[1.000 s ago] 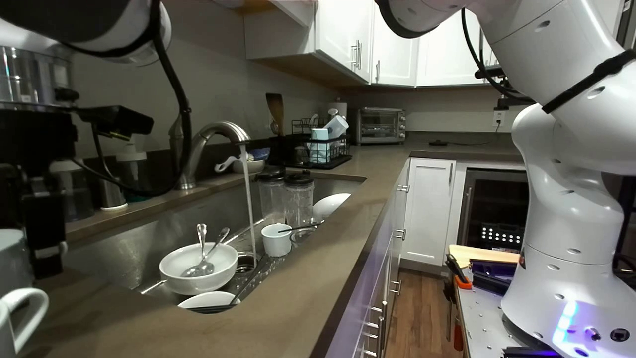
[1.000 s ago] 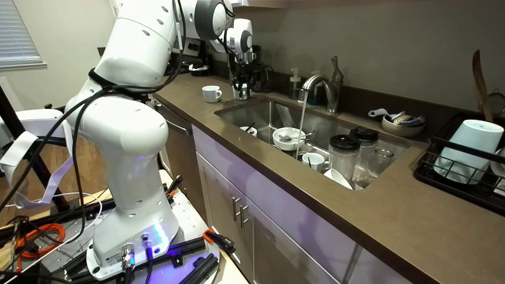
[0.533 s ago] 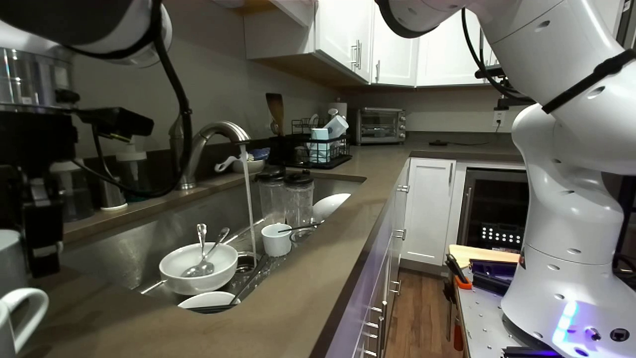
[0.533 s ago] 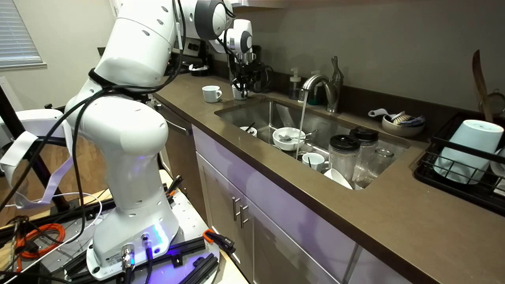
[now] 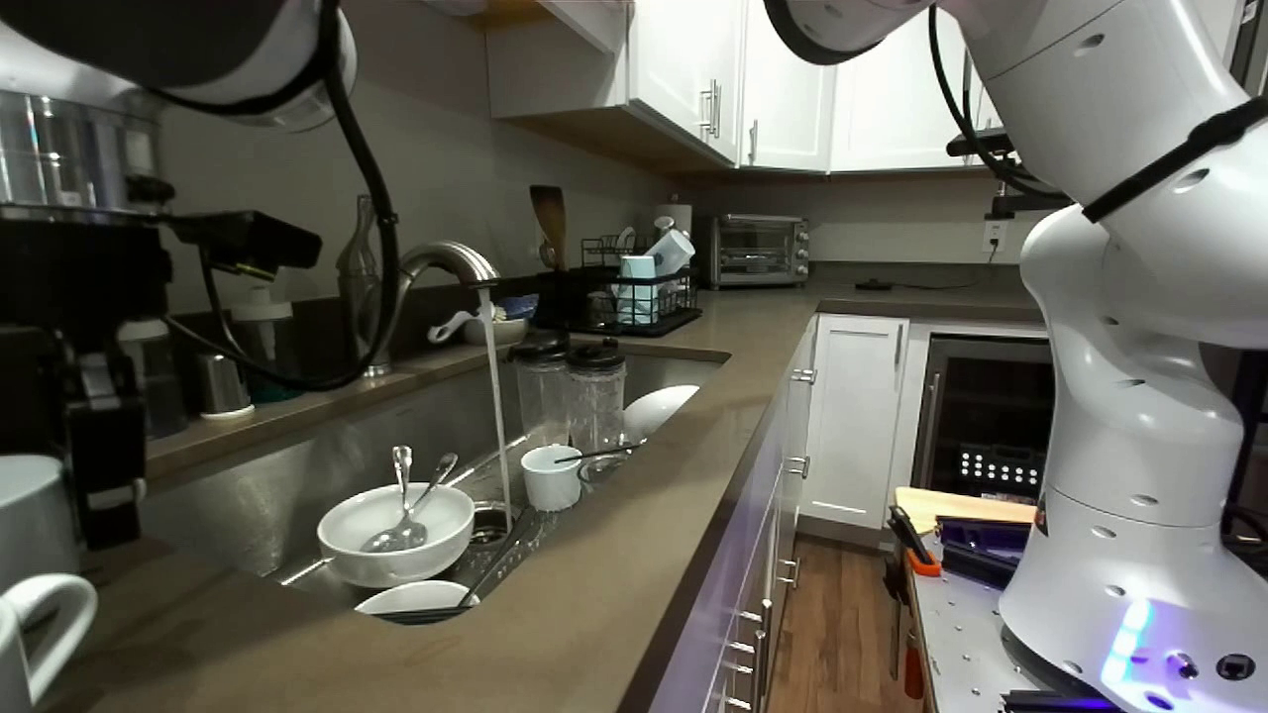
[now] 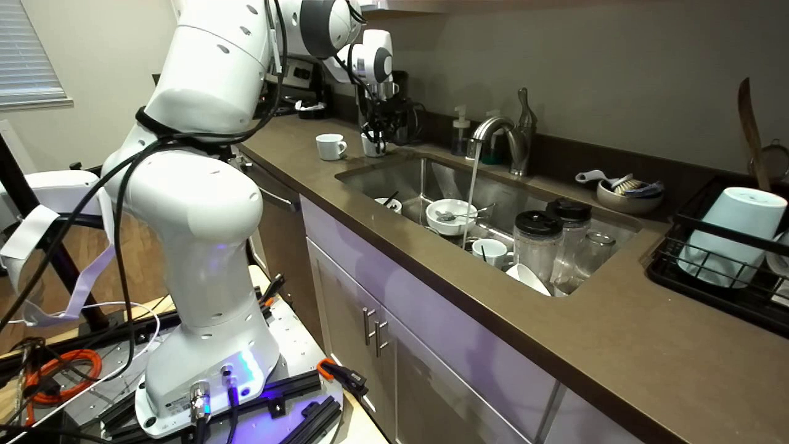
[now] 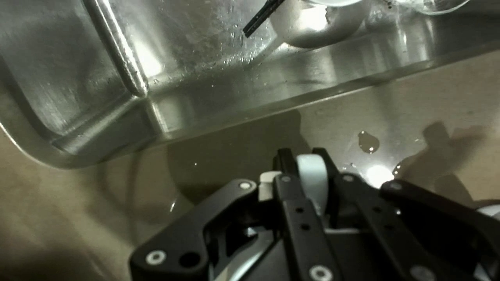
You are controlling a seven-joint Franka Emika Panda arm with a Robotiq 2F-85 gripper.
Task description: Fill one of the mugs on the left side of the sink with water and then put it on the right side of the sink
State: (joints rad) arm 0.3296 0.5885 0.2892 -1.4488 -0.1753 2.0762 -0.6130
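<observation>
Lower centre, wrist view: the gripper pinched the handle of the white mug. Grasping appeared in hand; next move required lifting toward the gooseneck faucet.

toaster oven: far off in an exterior view, its camera low beside a mug, facing along the bench
dish rack: near in an exterior view, its camera higher, facing down over the sink
claw: close up in the wrist view, which looks down past it
sink: shared by both exterior views, from opposite ends
</observation>
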